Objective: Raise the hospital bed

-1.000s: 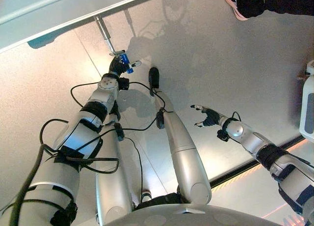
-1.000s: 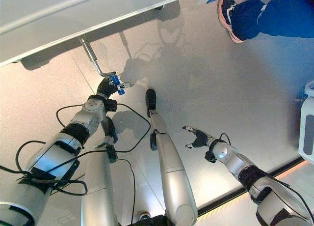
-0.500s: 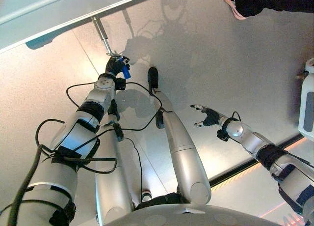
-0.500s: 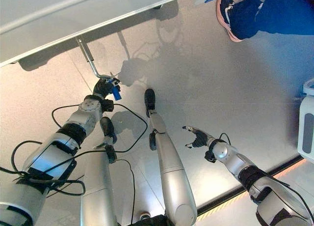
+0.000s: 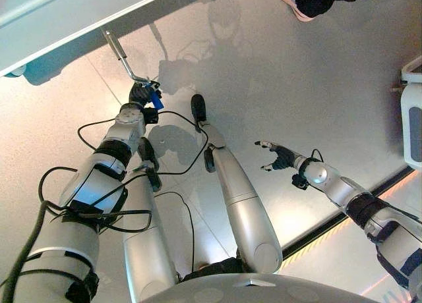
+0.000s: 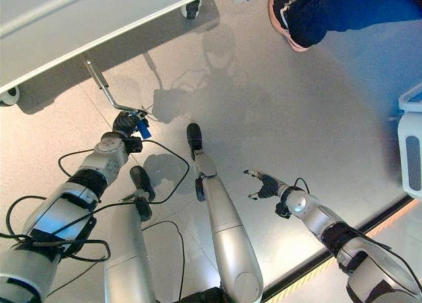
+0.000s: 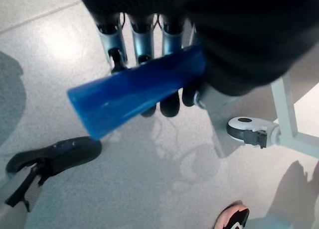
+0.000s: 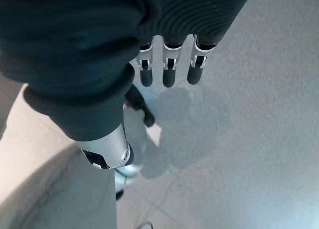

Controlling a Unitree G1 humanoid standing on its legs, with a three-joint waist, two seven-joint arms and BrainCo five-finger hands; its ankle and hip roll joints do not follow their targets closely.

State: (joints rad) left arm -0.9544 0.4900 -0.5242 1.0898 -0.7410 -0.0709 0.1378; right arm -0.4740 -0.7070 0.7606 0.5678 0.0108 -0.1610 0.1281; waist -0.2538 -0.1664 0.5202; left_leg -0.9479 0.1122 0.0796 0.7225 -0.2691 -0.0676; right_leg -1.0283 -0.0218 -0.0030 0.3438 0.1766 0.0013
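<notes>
Left eye view, left hand (image 5: 140,93) clenched round blue crank handle (image 7: 137,89) upper left, metal crank rod (image 5: 119,53) under hospital bed (image 5: 59,16), right hand (image 5: 280,158) relaxed, fingers spread, centre right above floor.

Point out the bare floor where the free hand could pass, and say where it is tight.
Open floor lies between the right hand, open and holding nothing, the person's shoe and the white unit. It is crowded near the bed frame, where the left hand grips the blue handle of the crank, with a caster close by.
</notes>
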